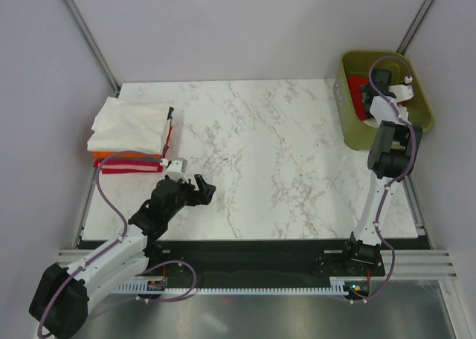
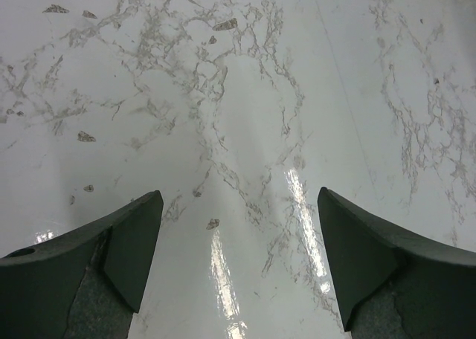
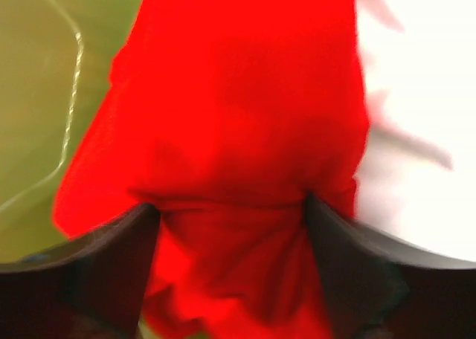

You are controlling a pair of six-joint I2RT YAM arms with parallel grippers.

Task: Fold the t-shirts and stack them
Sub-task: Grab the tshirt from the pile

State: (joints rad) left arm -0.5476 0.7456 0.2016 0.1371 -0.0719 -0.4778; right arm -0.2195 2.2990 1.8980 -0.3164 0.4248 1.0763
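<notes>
A stack of folded t-shirts [image 1: 130, 142] lies at the table's far left, with a white one [image 1: 126, 127] on top of orange and red ones. My left gripper [image 1: 195, 189] is open and empty just above the bare marble, to the right of the stack; in the left wrist view [image 2: 239, 227] only marble shows between its fingers. My right gripper [image 1: 375, 94] reaches down into the olive bin [image 1: 425, 105]. It is open, and its fingers straddle a bunched red t-shirt [image 3: 238, 94], which also shows in the top view [image 1: 357, 85].
A white cloth [image 3: 416, 131] lies beside the red t-shirt in the bin. The bin's olive wall [image 3: 44, 94] is to the left of the right gripper. The marble table [image 1: 268, 153] spans the middle, and metal frame posts rise at the back corners.
</notes>
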